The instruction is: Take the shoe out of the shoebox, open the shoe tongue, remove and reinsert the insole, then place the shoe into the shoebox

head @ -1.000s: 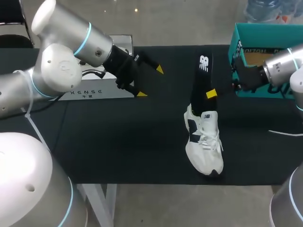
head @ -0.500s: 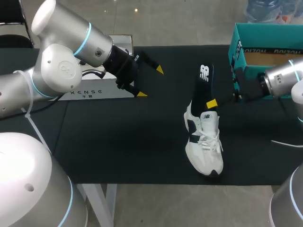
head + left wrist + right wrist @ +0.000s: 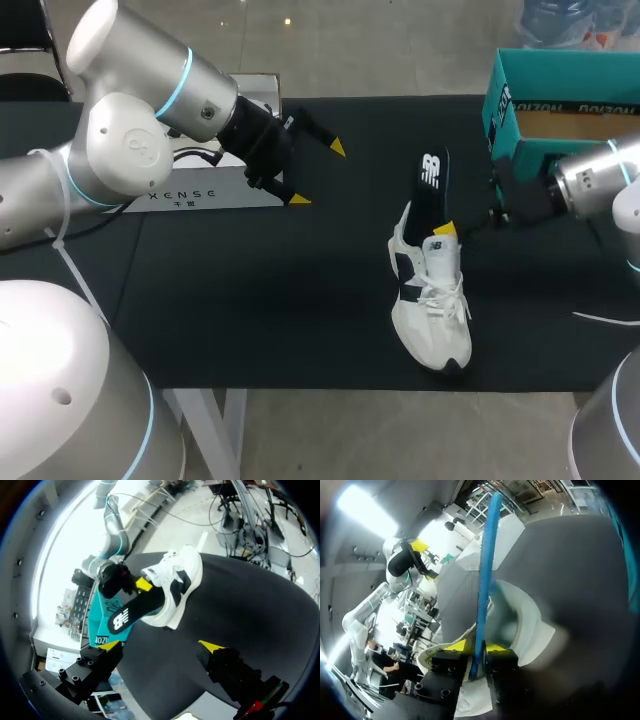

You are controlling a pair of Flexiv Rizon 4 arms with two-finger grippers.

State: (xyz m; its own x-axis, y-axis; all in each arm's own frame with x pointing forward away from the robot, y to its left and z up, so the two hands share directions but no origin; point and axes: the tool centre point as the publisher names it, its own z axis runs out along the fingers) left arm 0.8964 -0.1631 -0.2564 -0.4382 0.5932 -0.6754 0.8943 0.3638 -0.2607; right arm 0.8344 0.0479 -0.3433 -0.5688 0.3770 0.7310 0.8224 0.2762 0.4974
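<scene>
A black cloth-covered surface point(image 3: 250, 300) carries everything. The white sneaker with dark side panels point(image 3: 432, 310) lies near its front edge, toe toward us, and the teal cardboard shoebox point(image 3: 505, 100) stands open at the far right corner. Our right gripper point(image 3: 445, 230) pinches the thin black insole with a white logo point(image 3: 428, 185) edge-on between its yellow tips. Over the last second it has carried that insole down and toward the sneaker, so the strip stands lower and its front end is now in the shoe's mouth while the logo end still sticks up behind the heel. We judge the reinsert step to be under way but not finished: the insole must still slide forward and lie flat before the sneaker can go back into the shoebox. Our left gripper point(image 3: 318, 173) has not moved. It hangs spread and empty above the surface's left part, just beside a white box point(image 3: 190, 190) and well apart from the sneaker.
</scene>
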